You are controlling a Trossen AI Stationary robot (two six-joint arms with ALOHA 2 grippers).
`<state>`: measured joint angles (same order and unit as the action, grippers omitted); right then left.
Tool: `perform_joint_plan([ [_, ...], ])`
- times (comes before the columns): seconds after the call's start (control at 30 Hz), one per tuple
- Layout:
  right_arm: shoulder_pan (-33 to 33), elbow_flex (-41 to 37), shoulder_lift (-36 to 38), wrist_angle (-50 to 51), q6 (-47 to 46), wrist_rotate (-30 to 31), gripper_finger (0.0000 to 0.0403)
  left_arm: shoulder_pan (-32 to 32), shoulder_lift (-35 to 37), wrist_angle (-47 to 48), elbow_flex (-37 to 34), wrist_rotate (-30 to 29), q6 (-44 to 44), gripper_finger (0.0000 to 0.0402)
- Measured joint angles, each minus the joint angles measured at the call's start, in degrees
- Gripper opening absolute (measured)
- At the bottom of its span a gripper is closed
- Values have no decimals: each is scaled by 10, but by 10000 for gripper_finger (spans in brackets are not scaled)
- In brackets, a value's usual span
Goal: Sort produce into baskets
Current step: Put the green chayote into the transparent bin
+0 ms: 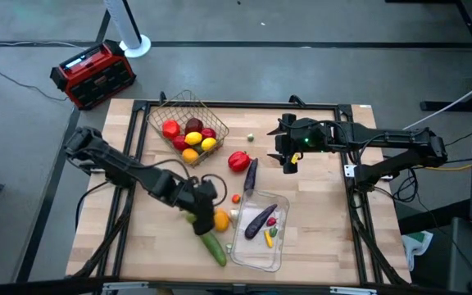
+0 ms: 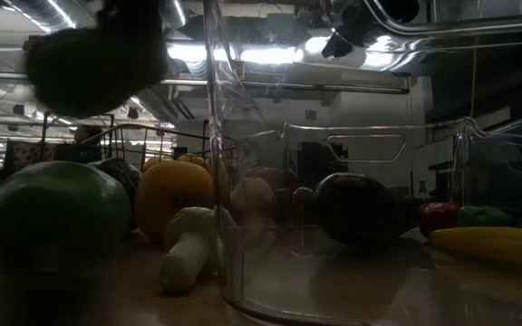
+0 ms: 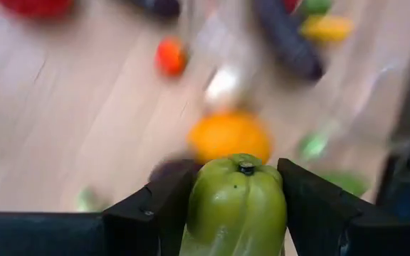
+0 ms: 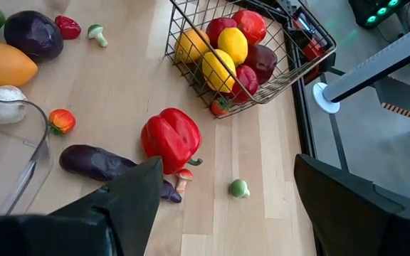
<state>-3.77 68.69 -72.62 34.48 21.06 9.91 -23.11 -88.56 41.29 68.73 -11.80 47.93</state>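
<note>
High view shows the sorting well under way, with round fruits, red, yellow and orange, gathered in the square bronze wire-mesh basket [image 1: 188,123] at upper centre of the frame, and long vegetables, among them a purple eggplant [image 1: 260,220], lying in the clear rounded plastic tray [image 1: 256,256] at lower centre; this split suggests fruit goes to one receptacle and vegetables to the other. The left gripper [image 1: 193,215], just left of the tray, is clamped on a green ribbed bell pepper [image 3: 237,203], whose stem end juts out between the two dark fingers [image 3: 155,213] in the left wrist view. Judging by its kind, the pepper belongs in the tray, which lies close by to the right of the gripper. An orange round fruit [image 1: 220,220] and a green cucumber [image 1: 214,248] rest on the wooden table [image 1: 318,238] between gripper and tray, so the carry may need to clear them. The right gripper [image 1: 289,163] hangs with fingers apart at centre right, above a glossy red pepper [image 4: 171,139], holding nothing.
</note>
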Motion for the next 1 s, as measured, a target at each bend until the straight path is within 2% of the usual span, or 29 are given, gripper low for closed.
perform_joint_plan([
  [0.2, 0, 0, 0, 1, 0, 0, 312, 23, -4, -146, 0, -21, -61, 190],
  [0.5, 0, 0, 0, 2, 0, 0, 312, 50, -7, -309, 0, -39, -137, 190],
  [0.77, 0, 0, 0, 1, 0, 0, 312, 60, -58, -450, 0, -61, -242, 190],
  [1.0, 0, 0, 0, 1, 0, 0, 312, 68, -111, -480, 0, -60, -234, 190],
])
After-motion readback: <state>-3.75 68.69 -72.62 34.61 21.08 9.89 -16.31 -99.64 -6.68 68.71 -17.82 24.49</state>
